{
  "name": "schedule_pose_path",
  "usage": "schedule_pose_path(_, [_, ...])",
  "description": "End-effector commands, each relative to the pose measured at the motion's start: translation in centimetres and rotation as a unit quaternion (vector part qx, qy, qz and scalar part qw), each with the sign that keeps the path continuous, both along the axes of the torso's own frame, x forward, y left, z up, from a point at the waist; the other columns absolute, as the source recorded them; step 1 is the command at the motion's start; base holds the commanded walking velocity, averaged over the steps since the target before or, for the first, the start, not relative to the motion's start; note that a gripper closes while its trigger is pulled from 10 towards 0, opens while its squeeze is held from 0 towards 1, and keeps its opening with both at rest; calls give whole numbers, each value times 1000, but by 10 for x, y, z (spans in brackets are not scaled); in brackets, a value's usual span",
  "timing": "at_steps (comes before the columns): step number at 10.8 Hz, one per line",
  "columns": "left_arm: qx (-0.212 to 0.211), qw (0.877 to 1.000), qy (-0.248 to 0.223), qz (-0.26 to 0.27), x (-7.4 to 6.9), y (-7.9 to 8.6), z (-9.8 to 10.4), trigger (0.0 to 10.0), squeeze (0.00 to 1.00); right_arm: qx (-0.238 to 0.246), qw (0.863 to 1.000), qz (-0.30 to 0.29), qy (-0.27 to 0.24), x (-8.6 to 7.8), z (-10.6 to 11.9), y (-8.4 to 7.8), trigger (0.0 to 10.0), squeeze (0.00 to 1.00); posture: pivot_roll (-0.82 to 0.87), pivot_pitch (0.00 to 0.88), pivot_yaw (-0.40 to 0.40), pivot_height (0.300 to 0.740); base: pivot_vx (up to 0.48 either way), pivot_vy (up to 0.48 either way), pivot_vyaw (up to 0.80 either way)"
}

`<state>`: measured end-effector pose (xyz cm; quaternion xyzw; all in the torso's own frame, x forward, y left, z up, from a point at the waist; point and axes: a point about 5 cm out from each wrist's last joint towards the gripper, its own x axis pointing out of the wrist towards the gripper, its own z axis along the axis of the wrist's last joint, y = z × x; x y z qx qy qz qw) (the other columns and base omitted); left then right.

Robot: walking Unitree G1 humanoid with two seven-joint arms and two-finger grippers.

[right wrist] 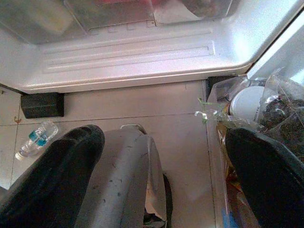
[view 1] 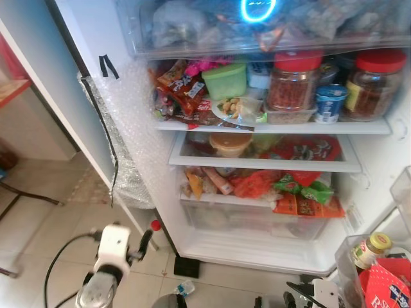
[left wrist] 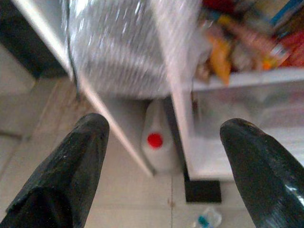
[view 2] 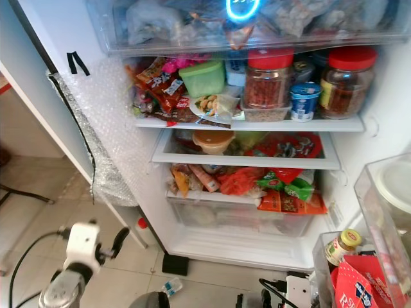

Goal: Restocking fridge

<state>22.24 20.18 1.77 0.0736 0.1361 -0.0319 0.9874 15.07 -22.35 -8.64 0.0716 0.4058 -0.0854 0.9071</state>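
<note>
- The fridge (view 1: 192,247) stands open straight before the robot, its white floor ledge bare at the bottom
- On the top shelf (view 1: 276,126) stand two jars with red lids (view 1: 293,80), a green tub (view 1: 226,79), a small blue and white cup (view 1: 331,102) and many snack packets
- The middle shelf holds a tan lidded bowl (view 1: 230,142) and a red packet; under it lie orange, red and green packets (view 1: 302,196) above a clear drawer (view 1: 257,221)
- The door rack (view 2: 359,269) at the right carries a small jar with a yellow lid (view 2: 340,247) and a red carton (view 2: 359,282)
- Bubble wrap (view 1: 125,128) covers the left side wall of the fridge, and a white jug with a red cap (left wrist: 154,142) stands on the floor beside it
- A small plastic bottle (right wrist: 35,140) lies on the tiled floor near a black foot of the fridge
- The left claw (left wrist: 164,161) is wide open, holding nothing, low at the left before the fridge
- The right claw (right wrist: 164,166) is also wide open and empty, low near the door rack
</note>
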Motion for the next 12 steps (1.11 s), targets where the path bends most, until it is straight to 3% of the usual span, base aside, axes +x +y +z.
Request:
schedule_pose_path(1, [-9, 999, 30, 32, -5, 14, -15, 10000, 0, 13, 1000, 3, 27, -12, -7, 8, 10000, 0, -152, 0, 121, 650, 0, 428, 0])
schedule_pose_path(2, [-16, 997, 66, 45, -5, 17, -31, 10000, 0, 14, 999, 6, 29, -12, -7, 8, 10000, 0, -150, 0, 117, 650, 0, 304, 0])
schedule_pose_path(3, [-54, 985, 137, 90, -12, 25, -54, 10000, 0, 14, 999, 6, 30, -12, -7, 8, 10000, 0, -150, 0, 113, 650, 0, -454, 0])
schedule_pose_path(4, [-60, 977, 179, 97, -20, 25, -66, 10000, 0, 14, 999, 8, 31, -11, -7, 8, 10000, 0, -150, 0, 109, 650, 0, 0, 0])
schedule_pose_path(6, [-42, 960, 253, 110, -40, 26, -87, 10000, 0, 13, 999, 10, 33, -11, -7, 8, 10000, 0, -153, 0, 99, 650, 0, 0, 0])
schedule_pose_path(12, [-60, 948, 284, 133, -50, 24, -97, 10000, 0, 15, 999, 17, 44, -12, -8, 7, 10000, 0, -152, 0, 88, 650, 0, 480, 0])
